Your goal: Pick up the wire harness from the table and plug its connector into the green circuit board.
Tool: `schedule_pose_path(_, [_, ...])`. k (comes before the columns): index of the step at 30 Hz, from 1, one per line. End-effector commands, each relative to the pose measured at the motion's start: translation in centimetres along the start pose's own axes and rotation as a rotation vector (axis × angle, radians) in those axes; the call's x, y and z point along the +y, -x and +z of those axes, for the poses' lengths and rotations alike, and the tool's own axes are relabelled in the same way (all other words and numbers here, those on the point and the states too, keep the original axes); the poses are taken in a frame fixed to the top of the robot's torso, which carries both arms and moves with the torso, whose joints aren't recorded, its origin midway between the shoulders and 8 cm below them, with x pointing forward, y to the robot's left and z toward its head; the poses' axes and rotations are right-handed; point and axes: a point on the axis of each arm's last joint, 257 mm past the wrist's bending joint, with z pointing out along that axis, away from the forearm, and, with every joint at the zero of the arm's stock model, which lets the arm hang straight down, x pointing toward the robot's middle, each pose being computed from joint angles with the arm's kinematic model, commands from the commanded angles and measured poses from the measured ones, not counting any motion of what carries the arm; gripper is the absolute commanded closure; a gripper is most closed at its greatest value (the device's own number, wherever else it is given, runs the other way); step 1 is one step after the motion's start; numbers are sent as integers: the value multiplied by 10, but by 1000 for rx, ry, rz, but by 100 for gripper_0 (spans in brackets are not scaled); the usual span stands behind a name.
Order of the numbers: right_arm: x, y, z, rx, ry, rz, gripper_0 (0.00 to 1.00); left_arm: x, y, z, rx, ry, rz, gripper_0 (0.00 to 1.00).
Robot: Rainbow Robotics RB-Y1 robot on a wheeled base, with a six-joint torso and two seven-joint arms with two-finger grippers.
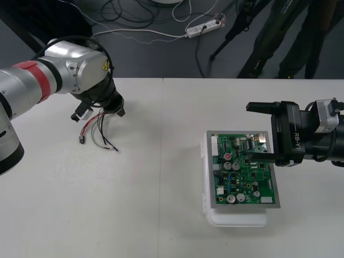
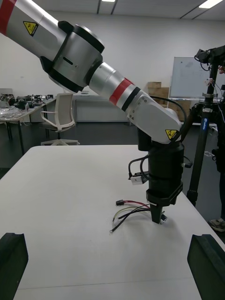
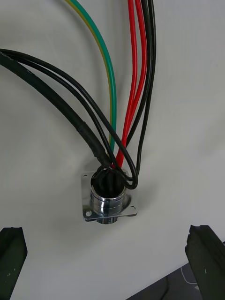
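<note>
At far left on the plain light counter: the small wire harness of thin red, black and green wires, fanned out flat toward the near side, with its small black plug at the loose end, well apart from the board.

Directly over its far end: the left end effector, black fingers spread wide on either side of the round metal socket with its square flange, gripping nothing.

Judged light and floppy. Wires soft, apt to trail or snag; socket rigid, smooth, probably slippery. Best taken by the socket body or the bundle just behind it, never by a single strand.

Further right: the green circuit board on its white base. Over its far right edge: the right end effector, spread wide, holding nothing.

Left wrist view: flange and wire roots up close. Right wrist view: a side look at the left end effector, low over the counter. Front view: the gap between harness and board.
</note>
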Motion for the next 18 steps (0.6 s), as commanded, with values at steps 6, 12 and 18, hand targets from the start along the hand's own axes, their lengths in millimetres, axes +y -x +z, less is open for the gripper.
schedule_pose_path(6, [-3, 10, 0, 11, 33, -37, 0, 2, -6, 11, 42, -23, 3, 0])
schedule_pose_path(12, [-3, 10, -2, 17, 34, -29, 0, 3, 0, 17, 42, -21, -14, 0])
schedule_pose_path(18, [-4, 12, -4, 17, 35, -24, 0, 7, 0, 21, 37, -25, -14, 0])
